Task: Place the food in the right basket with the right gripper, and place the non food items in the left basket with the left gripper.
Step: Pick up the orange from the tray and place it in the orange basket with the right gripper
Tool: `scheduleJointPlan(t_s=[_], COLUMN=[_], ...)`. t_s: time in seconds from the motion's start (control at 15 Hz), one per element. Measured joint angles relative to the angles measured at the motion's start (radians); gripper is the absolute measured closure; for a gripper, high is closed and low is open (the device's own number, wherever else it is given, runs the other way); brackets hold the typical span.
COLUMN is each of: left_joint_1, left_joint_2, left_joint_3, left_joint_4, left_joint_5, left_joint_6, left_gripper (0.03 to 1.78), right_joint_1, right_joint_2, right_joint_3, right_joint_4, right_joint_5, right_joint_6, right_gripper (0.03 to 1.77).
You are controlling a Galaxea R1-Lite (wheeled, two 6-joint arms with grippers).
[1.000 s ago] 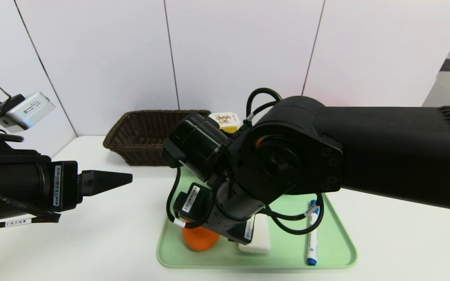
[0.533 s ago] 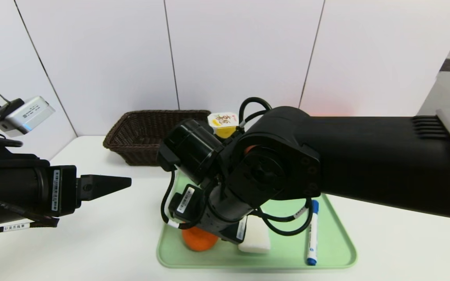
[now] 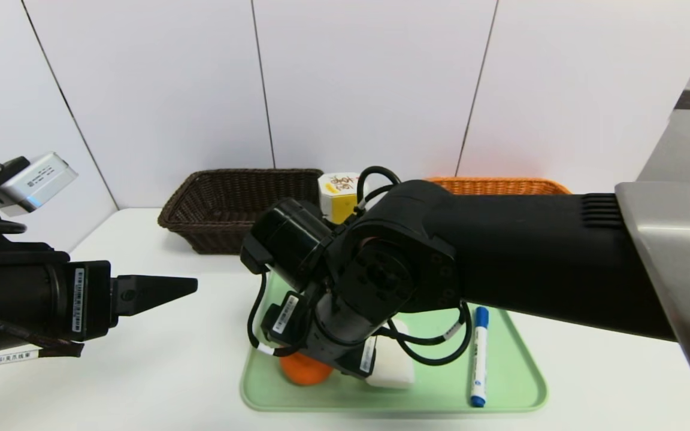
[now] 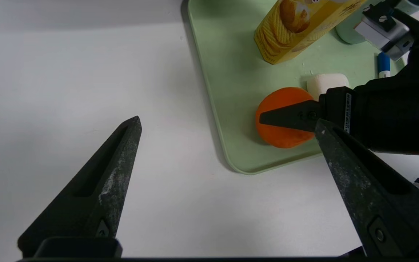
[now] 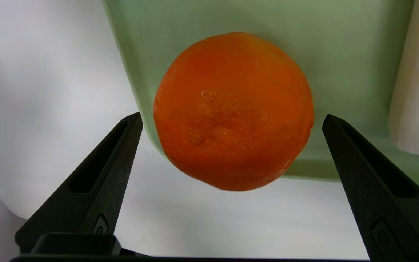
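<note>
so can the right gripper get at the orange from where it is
Probably yes: the right gripper is open, its fingers either side of the orange on the green tray, with nothing between. The white block sits clear alongside.

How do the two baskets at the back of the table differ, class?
The left basket is dark brown, while the right basket is orange. The left basket shows most of its front wall and open inside; the right basket shows only its rim behind the robot's right arm. Both are woven and stand against the wall.
</note>
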Motion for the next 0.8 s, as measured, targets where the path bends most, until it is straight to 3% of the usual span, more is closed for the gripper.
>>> scheduleJointPlan(t_s=[0.53,0.73,0.8], left_joint_1=[0.0,0.0,0.0], left_joint_2=[-0.01,-0.011,-0.011], left_joint_3=[0.017,0.018,0.019], left_joint_4=[0.0,0.0,0.0], left_joint_5=[-0.002,-0.004,-0.009], left_joint_6=[-0.001,-0.001,-0.001], left_gripper=[0.12,0.12,0.12], right_joint_1=[0.0,0.0,0.0], right_joint_2=[0.03,0.033,0.033], right_joint_3=[0.0,-0.001,-0.001], right_joint_4=[-0.026,-0.025,-0.025], right_joint_5=[-0.002,-0.006,-0.006], right_joint_6=[-0.002,-0.002,-0.002], right_gripper=[0.09,0.5,0.57])
